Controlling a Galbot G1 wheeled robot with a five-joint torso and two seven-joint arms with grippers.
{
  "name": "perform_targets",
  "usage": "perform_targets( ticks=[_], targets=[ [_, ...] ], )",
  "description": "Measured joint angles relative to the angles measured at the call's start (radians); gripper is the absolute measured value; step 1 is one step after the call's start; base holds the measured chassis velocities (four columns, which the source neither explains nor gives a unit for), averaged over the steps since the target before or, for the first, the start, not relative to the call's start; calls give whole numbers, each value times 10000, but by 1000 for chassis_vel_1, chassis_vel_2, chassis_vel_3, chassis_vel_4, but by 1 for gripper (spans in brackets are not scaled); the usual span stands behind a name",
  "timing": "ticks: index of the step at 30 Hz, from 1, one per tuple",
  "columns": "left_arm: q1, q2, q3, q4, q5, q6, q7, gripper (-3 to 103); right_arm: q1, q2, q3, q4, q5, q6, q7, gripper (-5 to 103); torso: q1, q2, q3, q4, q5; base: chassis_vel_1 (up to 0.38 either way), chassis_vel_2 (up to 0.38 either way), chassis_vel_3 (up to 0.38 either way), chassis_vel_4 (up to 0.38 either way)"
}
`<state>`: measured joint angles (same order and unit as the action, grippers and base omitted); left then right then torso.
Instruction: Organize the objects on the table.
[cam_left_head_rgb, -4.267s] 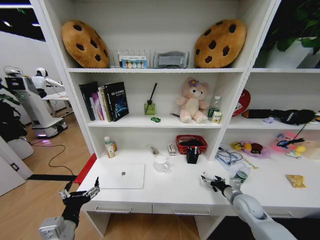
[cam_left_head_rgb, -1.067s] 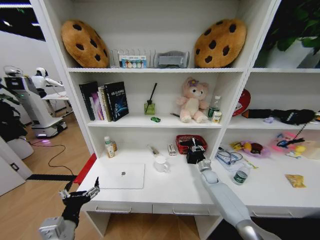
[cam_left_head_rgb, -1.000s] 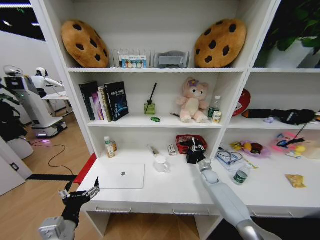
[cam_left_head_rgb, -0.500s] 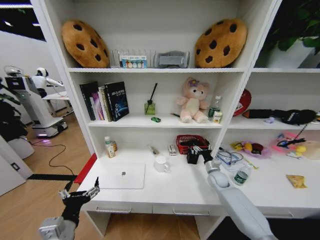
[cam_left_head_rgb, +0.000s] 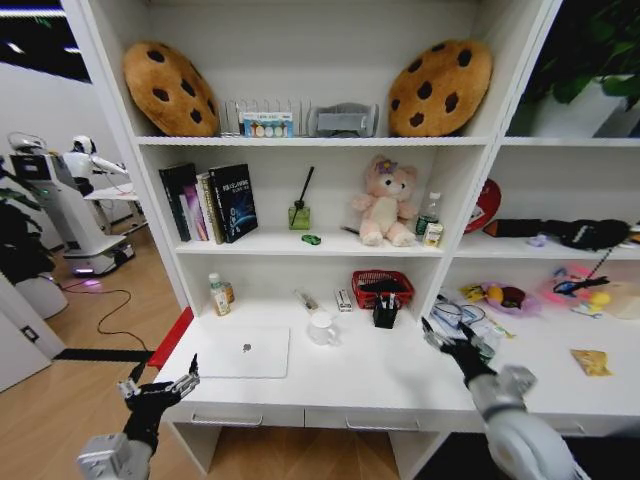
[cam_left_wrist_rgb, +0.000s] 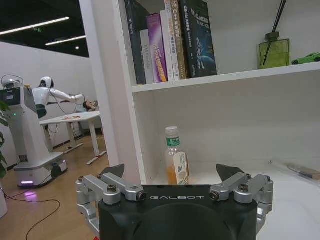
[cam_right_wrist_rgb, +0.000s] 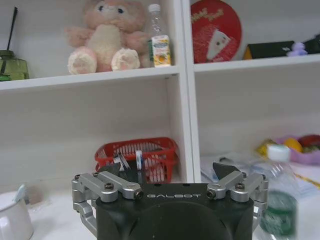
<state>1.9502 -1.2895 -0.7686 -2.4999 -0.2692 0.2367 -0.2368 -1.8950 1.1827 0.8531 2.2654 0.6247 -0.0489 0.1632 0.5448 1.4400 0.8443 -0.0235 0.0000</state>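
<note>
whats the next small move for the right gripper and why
Probably ease the right gripper back toward the desk's front edge. The gripper is open and holds nothing, hovering above the desk, and it is already moving away from the pen holder. The left gripper waits open off the desk's front left corner.

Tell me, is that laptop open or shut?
Shut: the laptop lies flat on the table, lid down, logo facing up.
</note>
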Motion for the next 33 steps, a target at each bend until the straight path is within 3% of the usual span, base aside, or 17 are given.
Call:
perform_targets(
  ticks=[2, 7, 19, 33],
  targets=[
    [0, 0, 0, 0, 0, 0, 2, 100, -1017, 1269, 186, 284, -421, 400, -518, 100, -1, 1, 0, -5, -4, 0, 0, 0, 0],
    [0, 0, -1, 0, 0, 0, 0, 100, -1634, 1814, 563, 404, -974, 1015, -866, 100, -1, -1, 1, 6, -2, 0, 0, 0, 0],
    [0, 0, -1, 0, 0, 0, 0, 100, -1423, 1930, 752, 776, -1219, 1249, -747, 100, 2, -3, 3, 3, -1, -56, -51, 61, 53],
    [0, 0, -1, -1, 0, 0, -1, 100, -954, 1948, 347, 505, -1437, 1317, -495, 100, 4, -4, 4, 1, -2, -230, -231, 231, 246]
  ],
)
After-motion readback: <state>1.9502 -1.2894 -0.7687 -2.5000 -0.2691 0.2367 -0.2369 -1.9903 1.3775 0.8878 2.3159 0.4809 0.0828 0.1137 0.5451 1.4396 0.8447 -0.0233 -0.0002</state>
